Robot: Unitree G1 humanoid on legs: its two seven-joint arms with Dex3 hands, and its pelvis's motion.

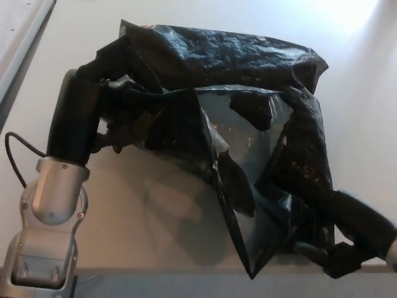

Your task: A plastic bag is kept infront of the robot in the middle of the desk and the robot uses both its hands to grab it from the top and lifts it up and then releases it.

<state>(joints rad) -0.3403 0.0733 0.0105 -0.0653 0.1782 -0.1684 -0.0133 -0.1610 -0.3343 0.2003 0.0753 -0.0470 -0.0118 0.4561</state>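
Note:
A large black plastic bag (229, 56) lies crumpled in the middle of the pale desk (155, 217), with a translucent grey panel (248, 143) facing up. My left hand (121, 121) is at the bag's left side, its fingers closed in the bunched folds there. At the bag's lower right corner, my right hand (338, 248) has its fingers closed on the edge, and plastic is draped over its wrist. Both hands are black and partly hidden by the bag.
The desk's front edge (186, 273) runs just below the bag and my right hand. A light rail or panel (18, 37) runs along the far left. A black cable (12, 161) loops beside my left forearm (59, 186).

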